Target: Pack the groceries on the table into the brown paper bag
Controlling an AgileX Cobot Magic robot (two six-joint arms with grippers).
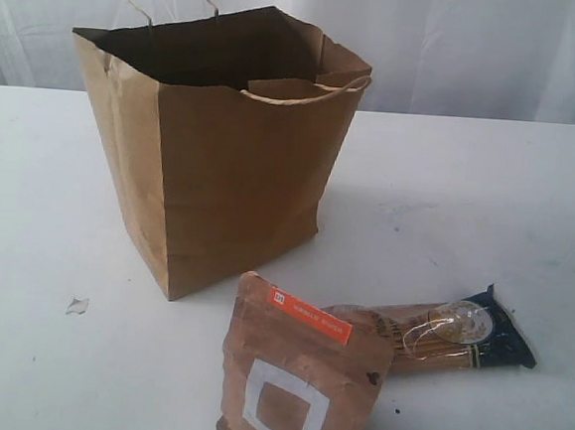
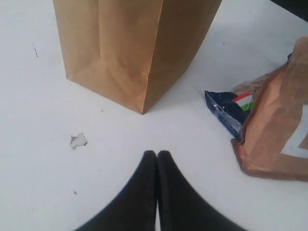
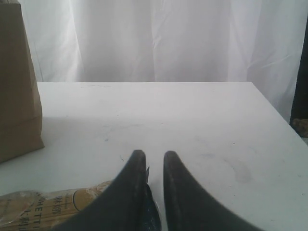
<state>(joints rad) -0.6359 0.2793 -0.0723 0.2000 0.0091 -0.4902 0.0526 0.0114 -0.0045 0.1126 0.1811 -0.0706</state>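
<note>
The brown paper bag [image 1: 217,160] stands open and upright on the table [image 1: 469,189]. In front of it stands the brown pouch with white square [image 1: 300,375]. Behind the pouch lies the blue-ended spaghetti pack [image 1: 437,336], blue end to the right. My left gripper [image 2: 157,153] is shut and empty, hovering short of the bag's corner [image 2: 139,57], with the pouch [image 2: 274,130] and the pack's blue end [image 2: 225,109] off to one side. My right gripper [image 3: 150,154] is slightly open over the pack's blue end [image 3: 156,211], holding nothing. Jars, can and packet are not in view.
A small white scrap [image 1: 77,305] lies on the table left of the bag, also seen near the left fingers as the scrap [image 2: 78,140]. White curtains hang behind the table. The table's right edge [image 3: 279,115] runs near the right arm.
</note>
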